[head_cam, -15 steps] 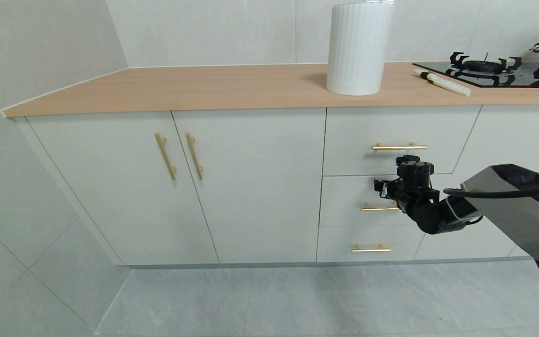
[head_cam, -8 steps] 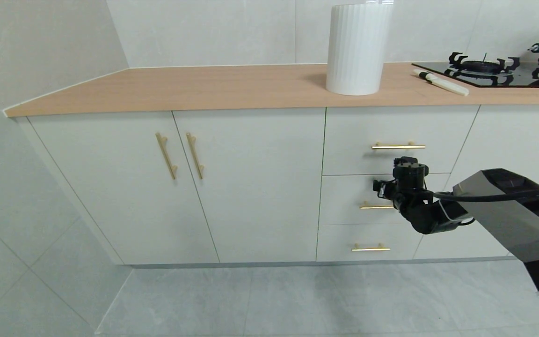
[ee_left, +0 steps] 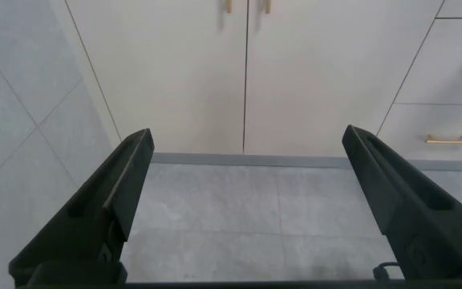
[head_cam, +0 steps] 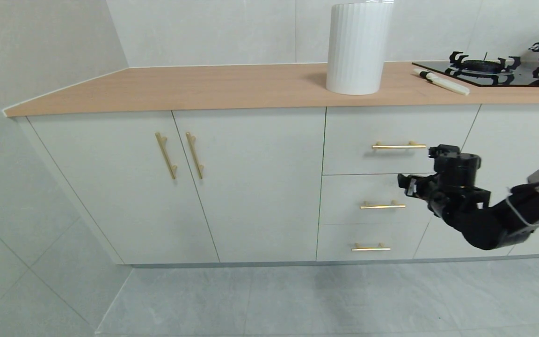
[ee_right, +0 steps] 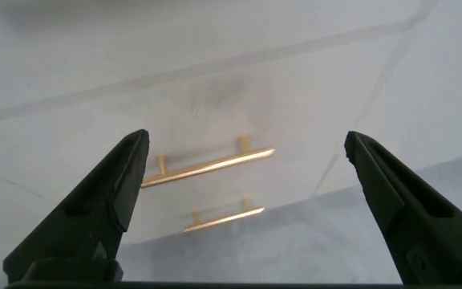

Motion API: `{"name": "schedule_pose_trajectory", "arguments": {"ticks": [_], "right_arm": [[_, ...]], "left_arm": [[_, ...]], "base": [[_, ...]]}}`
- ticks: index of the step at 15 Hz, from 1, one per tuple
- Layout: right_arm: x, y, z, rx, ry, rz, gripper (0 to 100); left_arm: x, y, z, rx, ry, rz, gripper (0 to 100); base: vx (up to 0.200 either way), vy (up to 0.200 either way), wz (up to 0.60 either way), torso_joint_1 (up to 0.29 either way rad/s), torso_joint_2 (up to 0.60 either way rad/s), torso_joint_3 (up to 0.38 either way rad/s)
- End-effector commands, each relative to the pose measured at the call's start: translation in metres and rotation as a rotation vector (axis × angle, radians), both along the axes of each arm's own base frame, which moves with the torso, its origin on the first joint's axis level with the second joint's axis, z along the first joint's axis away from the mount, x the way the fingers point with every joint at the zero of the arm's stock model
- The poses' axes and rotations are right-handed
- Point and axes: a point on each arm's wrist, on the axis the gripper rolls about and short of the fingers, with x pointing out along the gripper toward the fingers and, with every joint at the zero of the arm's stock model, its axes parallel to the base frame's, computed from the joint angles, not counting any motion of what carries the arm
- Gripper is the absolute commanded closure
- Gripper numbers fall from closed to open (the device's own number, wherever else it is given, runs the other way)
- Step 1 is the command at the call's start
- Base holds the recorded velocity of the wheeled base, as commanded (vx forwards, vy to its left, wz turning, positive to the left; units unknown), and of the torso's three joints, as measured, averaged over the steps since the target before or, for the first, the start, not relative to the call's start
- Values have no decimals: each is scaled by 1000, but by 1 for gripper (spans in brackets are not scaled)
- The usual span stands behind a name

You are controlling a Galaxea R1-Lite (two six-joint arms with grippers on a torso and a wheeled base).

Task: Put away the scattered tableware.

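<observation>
Item: cream utensil (head_cam: 440,82), lying flat on the wooden countertop (head_cam: 204,89) between the white ribbed canister (head_cam: 357,47) and the gas hob (head_cam: 484,70). Right gripper (head_cam: 412,185), jaws spread and empty, before the drawer stack, level between the top handle (head_cam: 398,146) and the middle handle (head_cam: 382,205), well below the utensil. Left gripper (ee_left: 247,136), jaws spread and empty, above the floor facing the cabinet doors (ee_left: 247,72).

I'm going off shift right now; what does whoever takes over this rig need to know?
Left tool: open, empty, aimed at the cabinet doors.
Right tool: open, empty, facing the middle drawer handle, not touching.
Knife: on the counter beside the stove.
Done: nothing stowed; all three drawers shut.
Left: probably open a drawer, put the knife in, shut it.
</observation>
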Motion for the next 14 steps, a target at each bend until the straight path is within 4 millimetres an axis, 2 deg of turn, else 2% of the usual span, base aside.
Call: {"name": "schedule_pose_trajectory", "arguments": {"ticks": [1, 2, 3, 4, 5, 6, 7, 8, 12, 13, 14], "right_arm": [[-108, -17, 73, -54, -173, -4, 0], [-129, -21, 81, -69, -199, -8, 0], [-176, -31, 94, -109, -251, -11, 0], [-208, -38, 97, -130, -281, -16, 0], [-230, -43, 95, -141, -298, -22, 0], [-268, -53, 86, -166, -322, -45, 0], [-287, -60, 79, -187, -323, -75, 0], [-315, -67, 75, -232, -338, -115, 0], [-396, -77, 60, -285, -329, -164, 0], [-412, -78, 52, -291, -317, -189, 0], [-419, -78, 49, -292, -313, -198, 0]], "left_arm": [[0, 0, 0, 0, 0, 1, 0], [0, 0, 0, 0, 0, 1, 0], [0, 0, 0, 0, 0, 1, 0], [0, 0, 0, 0, 0, 1, 0], [0, 0, 0, 0, 0, 1, 0], [0, 0, 0, 0, 0, 1, 0], [0, 0, 0, 0, 0, 1, 0], [0, 0, 0, 0, 0, 1, 0], [0, 0, 0, 0, 0, 1, 0], [0, 0, 0, 0, 0, 1, 0], [0, 0, 0, 0, 0, 1, 0]], "base": [[0, 0, 0, 0, 0, 0], [0, 0, 0, 0, 0, 0], [0, 0, 0, 0, 0, 0], [0, 0, 0, 0, 0, 0], [0, 0, 0, 0, 0, 0], [0, 0, 0, 0, 0, 0], [0, 0, 0, 0, 0, 0], [0, 0, 0, 0, 0, 0], [0, 0, 0, 0, 0, 0], [0, 0, 0, 0, 0, 0], [0, 0, 0, 0, 0, 0]]}}
